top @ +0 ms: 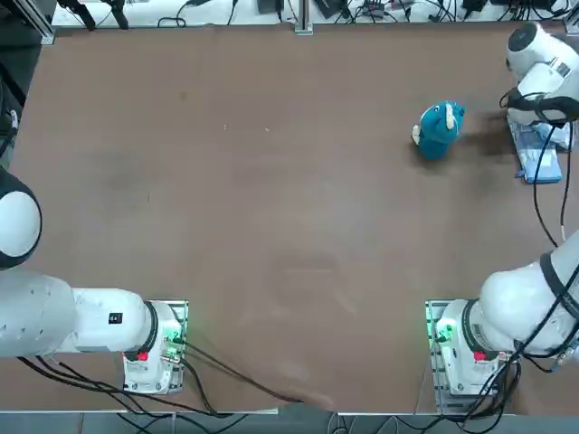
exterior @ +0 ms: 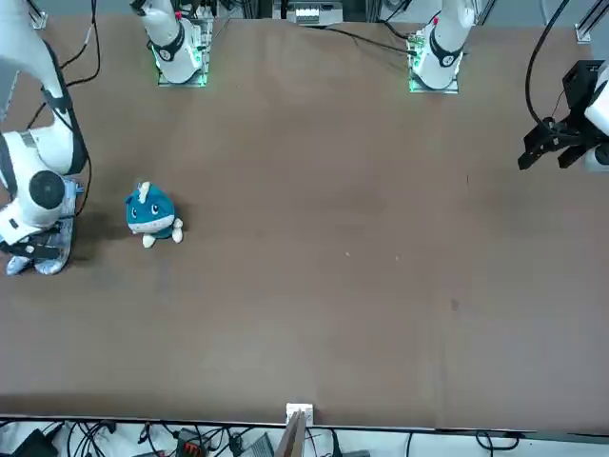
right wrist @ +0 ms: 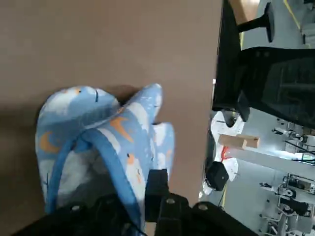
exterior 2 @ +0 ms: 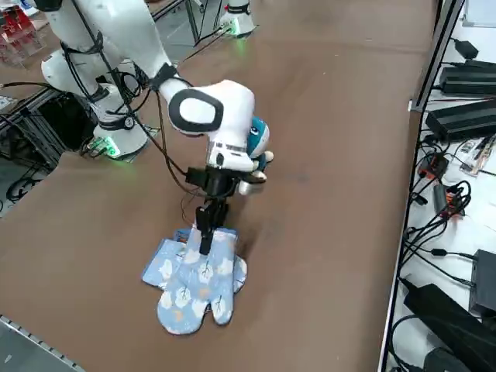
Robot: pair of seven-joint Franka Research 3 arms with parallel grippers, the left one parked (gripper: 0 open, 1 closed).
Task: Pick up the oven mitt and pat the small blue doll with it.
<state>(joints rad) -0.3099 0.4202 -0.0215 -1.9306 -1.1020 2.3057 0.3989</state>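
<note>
- Black tool is clamped on the light blue oven mitt, pinching it near the cuff. Looks like a decent bite to me, but it's only one edge, so I'd lift slowly and see whether the fabric slides or swivels.
- The cuff gapes wide in the wrist view, so expect the mitt to droop and swing. Gentle starts and stops, folks.
- Another patterned layer pokes out beside the main one. Can't tell if that's a second mitt or a fold, so watch for it dragging or dropping.
- Can't tell if any of it is off the desk yet. My guess is we're right at the end of the grab, with the pat all to come. Go straight up first, enough that the dangling end would clear the doll's head.
- The small blue doll is on the desk, well apart from the mitt. Seen from overhead, that's roughly two o'clock from the desk's centre, and between nine and ten o'clock from the mitt.
- So carry it that way, pause above the doll, let the swing die, then dip lightly so only the soft part touches. Come in too low or sideways and you'd probably bowl the little guy over.
</note>
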